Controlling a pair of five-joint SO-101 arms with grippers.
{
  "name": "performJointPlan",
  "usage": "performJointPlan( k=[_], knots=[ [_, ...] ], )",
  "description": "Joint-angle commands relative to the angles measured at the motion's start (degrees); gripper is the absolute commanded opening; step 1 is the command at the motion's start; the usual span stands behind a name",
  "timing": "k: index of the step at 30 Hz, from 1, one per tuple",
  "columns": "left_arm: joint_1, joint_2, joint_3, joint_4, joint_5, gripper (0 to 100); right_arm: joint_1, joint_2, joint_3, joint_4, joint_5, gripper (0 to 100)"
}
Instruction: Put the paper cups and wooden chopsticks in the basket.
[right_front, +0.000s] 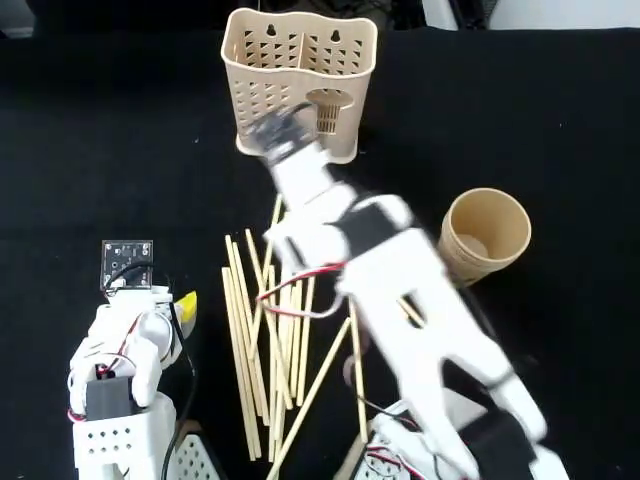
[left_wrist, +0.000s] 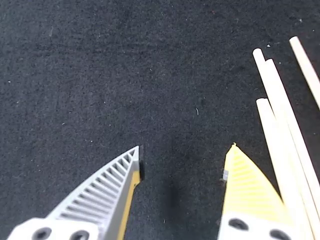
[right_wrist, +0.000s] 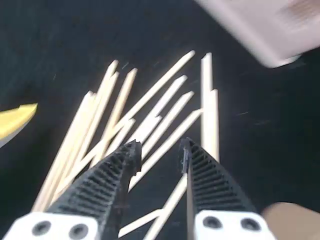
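Note:
Several wooden chopsticks (right_front: 268, 345) lie in a loose pile on the black cloth, also seen in the right wrist view (right_wrist: 150, 120). A tan paper cup (right_front: 486, 236) stands upright to their right. The beige perforated basket (right_front: 298, 80) stands at the back. My right gripper (right_front: 282, 136) hangs in front of the basket, above the pile's far end; its black fingers (right_wrist: 115, 175) are open with nothing between them (right_wrist: 159, 147). My left gripper (left_wrist: 185, 149) is open low over bare cloth left of the pile, and chopstick ends (left_wrist: 280, 115) lie beside its yellow finger (left_wrist: 247, 185).
The right arm (right_front: 400, 300) stretches across the pile's right side and hides part of it. The left arm's base (right_front: 115, 400) sits at the front left. Black cloth (right_front: 100, 150) covers the table. The cup's edge (right_wrist: 287, 220) shows near my right gripper.

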Motion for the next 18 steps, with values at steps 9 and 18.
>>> performJointPlan(
  k=[9,18],
  knots=[
    [-3.6,-0.4,-10.3,-4.5,-6.4,27,36.9,-6.6,-16.3,13.1,16.3,14.2],
    [-3.6,10.5,-21.0,-5.2,-6.5,27,52.1,4.4,-18.5,11.1,20.7,22.9]
  ],
)
